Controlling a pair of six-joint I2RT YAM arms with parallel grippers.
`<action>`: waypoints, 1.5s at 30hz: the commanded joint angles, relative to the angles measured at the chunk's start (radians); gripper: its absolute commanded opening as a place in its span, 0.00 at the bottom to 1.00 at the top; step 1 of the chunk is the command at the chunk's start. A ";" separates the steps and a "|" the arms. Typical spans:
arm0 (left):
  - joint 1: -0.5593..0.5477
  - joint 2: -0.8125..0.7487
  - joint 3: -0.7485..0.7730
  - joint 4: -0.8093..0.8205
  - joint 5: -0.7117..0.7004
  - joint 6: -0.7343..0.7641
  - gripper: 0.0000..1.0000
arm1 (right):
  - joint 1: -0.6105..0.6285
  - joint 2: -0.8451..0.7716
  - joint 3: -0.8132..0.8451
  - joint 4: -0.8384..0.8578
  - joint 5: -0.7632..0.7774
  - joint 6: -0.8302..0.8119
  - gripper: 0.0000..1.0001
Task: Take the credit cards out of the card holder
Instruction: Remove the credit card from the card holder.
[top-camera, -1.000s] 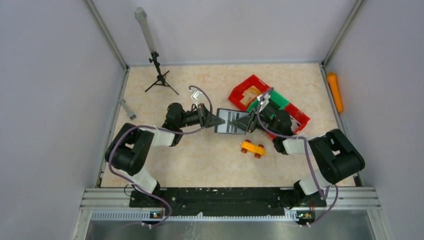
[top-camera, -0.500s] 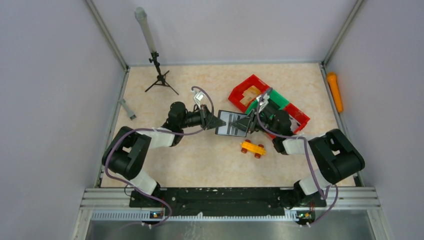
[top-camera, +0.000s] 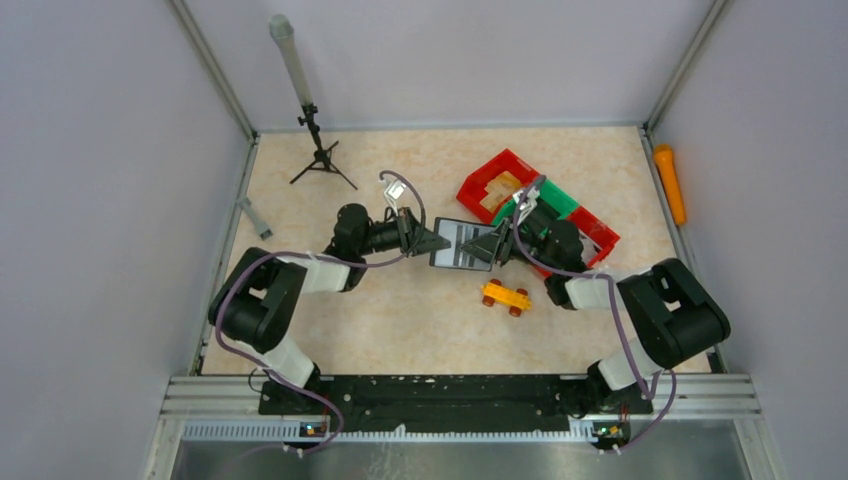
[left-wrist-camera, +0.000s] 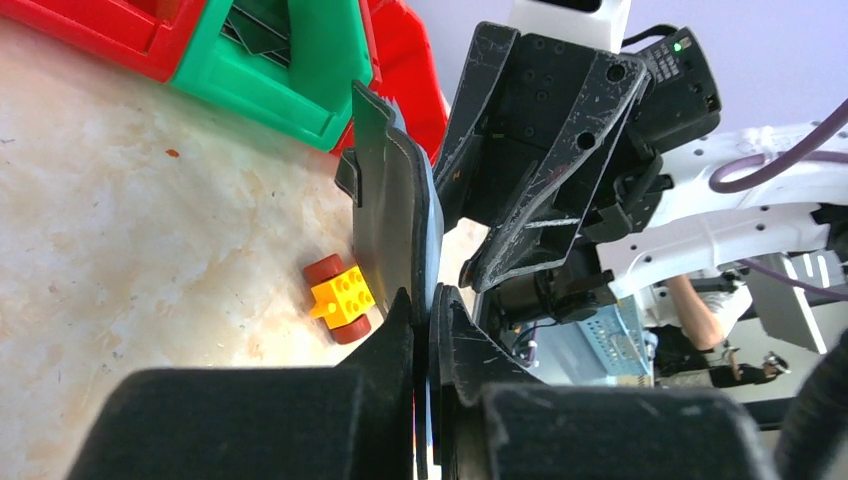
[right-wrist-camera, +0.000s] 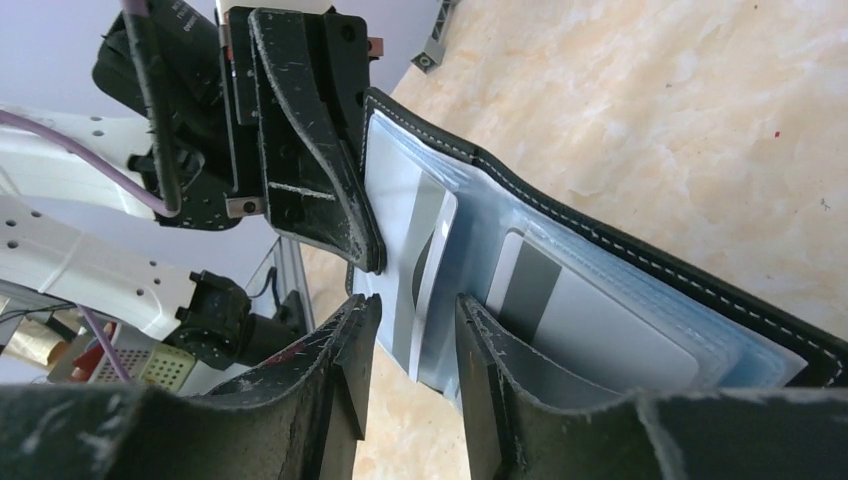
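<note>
The black card holder (top-camera: 462, 243) is held open above the table between both arms, its grey inner face up. My left gripper (top-camera: 438, 241) is shut on its left edge; in the left wrist view the holder (left-wrist-camera: 395, 220) stands edge-on, pinched between my left gripper's (left-wrist-camera: 425, 300) fingers. My right gripper (top-camera: 488, 247) is open at the holder's right side. In the right wrist view its jaws (right-wrist-camera: 415, 310) straddle the edge of a white card with a grey stripe (right-wrist-camera: 432, 260), which sticks out of a clear sleeve. A second card (right-wrist-camera: 590, 330) sits in the holder (right-wrist-camera: 640, 265).
Red and green bins (top-camera: 545, 205) lie right behind the right gripper. A yellow-orange toy brick car (top-camera: 506, 296) sits on the table below the holder and shows in the left wrist view (left-wrist-camera: 340, 295). A black tripod (top-camera: 320, 158) stands far left, and an orange cylinder (top-camera: 670, 183) lies at the right wall.
The left arm shifted slightly right and back again, nudging the holder. The left grip stays on the holder and the right jaws stay apart around the card.
</note>
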 joint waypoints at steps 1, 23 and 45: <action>0.025 0.017 -0.004 0.265 0.066 -0.125 0.00 | 0.008 -0.029 0.017 0.036 0.025 -0.025 0.38; 0.034 0.062 -0.005 0.420 0.102 -0.232 0.00 | 0.008 0.014 0.035 0.069 -0.010 0.010 0.12; 0.000 0.028 0.024 0.248 0.095 -0.114 0.02 | 0.008 0.022 0.036 0.089 -0.023 0.023 0.16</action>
